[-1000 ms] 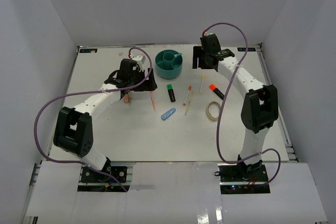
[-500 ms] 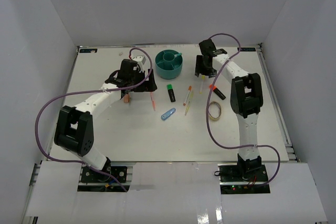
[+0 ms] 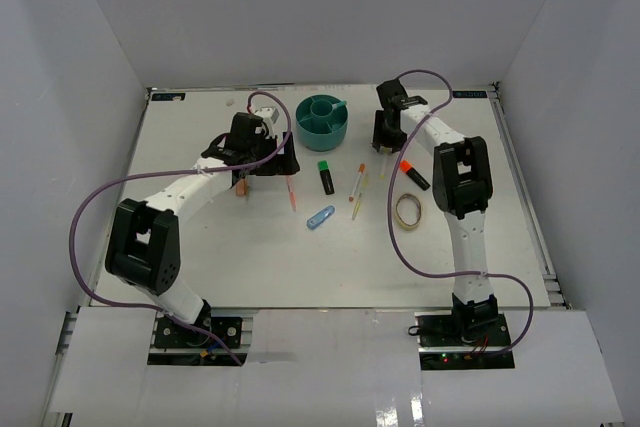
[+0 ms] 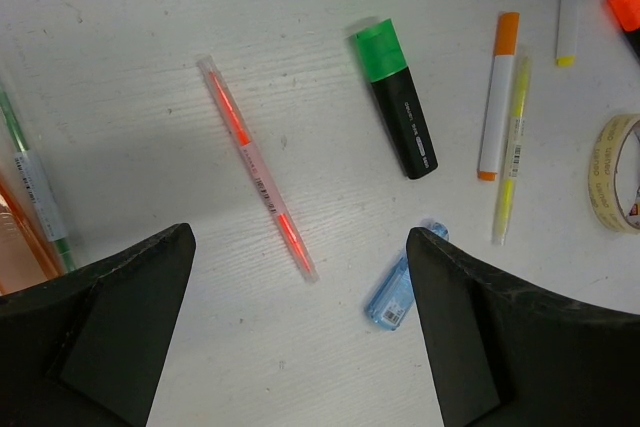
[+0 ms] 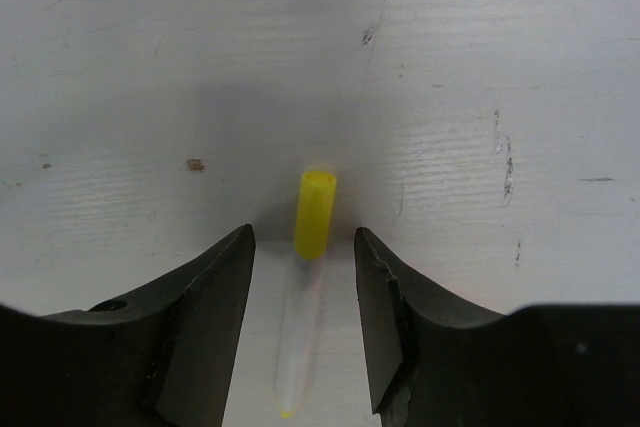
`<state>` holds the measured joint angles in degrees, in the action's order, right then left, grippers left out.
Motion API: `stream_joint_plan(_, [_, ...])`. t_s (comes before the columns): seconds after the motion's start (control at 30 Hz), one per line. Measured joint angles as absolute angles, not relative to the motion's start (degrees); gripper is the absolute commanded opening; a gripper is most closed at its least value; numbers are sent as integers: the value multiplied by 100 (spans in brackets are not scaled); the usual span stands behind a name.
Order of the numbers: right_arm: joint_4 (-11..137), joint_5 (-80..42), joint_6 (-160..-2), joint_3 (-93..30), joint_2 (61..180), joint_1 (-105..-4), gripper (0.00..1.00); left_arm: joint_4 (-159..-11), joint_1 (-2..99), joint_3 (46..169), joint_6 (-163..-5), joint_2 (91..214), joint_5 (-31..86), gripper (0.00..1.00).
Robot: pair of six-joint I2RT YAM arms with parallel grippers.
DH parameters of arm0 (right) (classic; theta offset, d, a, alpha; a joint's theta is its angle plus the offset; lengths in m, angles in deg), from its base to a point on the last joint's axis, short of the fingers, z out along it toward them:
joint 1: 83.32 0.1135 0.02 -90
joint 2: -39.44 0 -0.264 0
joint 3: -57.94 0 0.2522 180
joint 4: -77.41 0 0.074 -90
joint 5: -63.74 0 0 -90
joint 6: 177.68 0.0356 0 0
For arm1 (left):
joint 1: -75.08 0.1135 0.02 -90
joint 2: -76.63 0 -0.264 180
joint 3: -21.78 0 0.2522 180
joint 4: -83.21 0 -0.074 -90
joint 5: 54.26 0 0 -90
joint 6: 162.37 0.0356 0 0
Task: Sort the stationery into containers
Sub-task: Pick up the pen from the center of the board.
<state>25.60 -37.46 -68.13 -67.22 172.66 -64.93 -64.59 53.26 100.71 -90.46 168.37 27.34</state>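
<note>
My right gripper [image 5: 303,237] is low over the table with its jaws either side of a white pen with a yellow cap [image 5: 314,213]; a narrow gap shows on each side. In the top view that gripper [image 3: 386,143] is right of the teal organizer [image 3: 322,119]. The left gripper [image 4: 300,247] hangs wide open above a pink-red pen [image 4: 258,169] and a light-blue clip [image 4: 392,297], holding nothing. A green-capped highlighter [image 4: 396,112], an orange-capped pen [image 4: 497,97] and a yellow pen [image 4: 510,157] lie beyond.
An orange-capped highlighter [image 3: 412,174] and a tape ring [image 3: 405,211] lie right of centre. A salmon eraser [image 3: 241,187] sits by the left gripper [image 3: 262,161]. White walls surround the table [image 3: 200,257].
The right arm has swung in from the back right and dropped over the yellow-capped pen, its jaws narrowing. The left arm has stayed put.
</note>
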Motion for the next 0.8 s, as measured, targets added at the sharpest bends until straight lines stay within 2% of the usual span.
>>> stream_joint_plan(0.13, [2560,-3768,-6820,-6787,17345,-6489,43,-6459,5326,10086,-9046,16846,2712,98])
stream_joint_plan(0.33, [2539,-3818,-6837,-6844,17387,-6502,17,-6454,5326,10088,-9048,16885,2701,98])
stream_joint_plan(0.43, [2536,-3812,-6837,-6849,17387,-6508,8,-6452,5326,10090,-9061,16901,2668,98])
stream_joint_plan(0.6, [2665,-3716,-6831,-6685,17269,-6511,8,-6415,5326,10097,-9158,16898,2480,98])
stream_joint_plan(0.7, [3070,-3469,-6809,-5627,16486,-6478,8,-6417,5326,10097,-9251,16848,2338,98])
stream_joint_plan(0.8, [3675,-3202,-6732,-4267,15114,-6375,8,-6430,5315,10099,-9370,16665,2128,98])
